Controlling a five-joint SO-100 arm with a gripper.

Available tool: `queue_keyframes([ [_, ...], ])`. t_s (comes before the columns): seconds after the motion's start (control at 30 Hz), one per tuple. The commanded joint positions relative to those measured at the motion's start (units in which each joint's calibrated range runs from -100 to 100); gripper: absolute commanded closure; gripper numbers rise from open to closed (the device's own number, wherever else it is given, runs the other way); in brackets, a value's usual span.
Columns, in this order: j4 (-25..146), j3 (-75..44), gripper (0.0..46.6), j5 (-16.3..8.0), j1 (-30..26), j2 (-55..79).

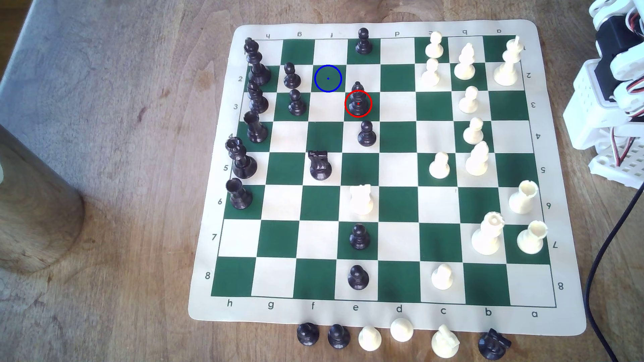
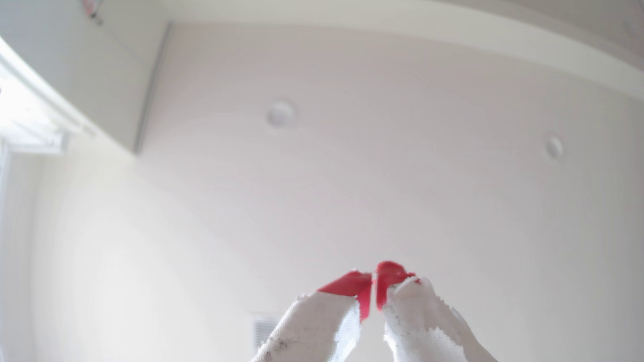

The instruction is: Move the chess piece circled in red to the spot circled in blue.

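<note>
Slim black plastic bishop point(image 1: 358, 101) stands upright on red-ringed dark green square, diagonal neighbour of blue-ringed dark green square point(image 1: 328, 78). Likely light, rigid, smooth; grip below collar. Red-tipped gripper point(image 2: 373, 290) clenched, empty, aimed ceilingward.

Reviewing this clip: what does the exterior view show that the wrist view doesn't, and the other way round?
Exterior view alone: the chessboard, the black bishop inside the red ring, the blue-ringed square diagonally next to it, and captured pieces off the board's near edge. Wrist view alone: the gripper, red tips together, pointing at a ceiling. Shared: only the robot itself; its white arm sits at the exterior view's right.
</note>
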Motion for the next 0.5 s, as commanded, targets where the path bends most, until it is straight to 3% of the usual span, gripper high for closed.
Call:
queue_keyframes([
  [0.0,2.8,1.2,46.4,0.1,0.7,0.3],
  [0.47,60.8,-12.0,46.4,-0.2,3.9,0.3],
])
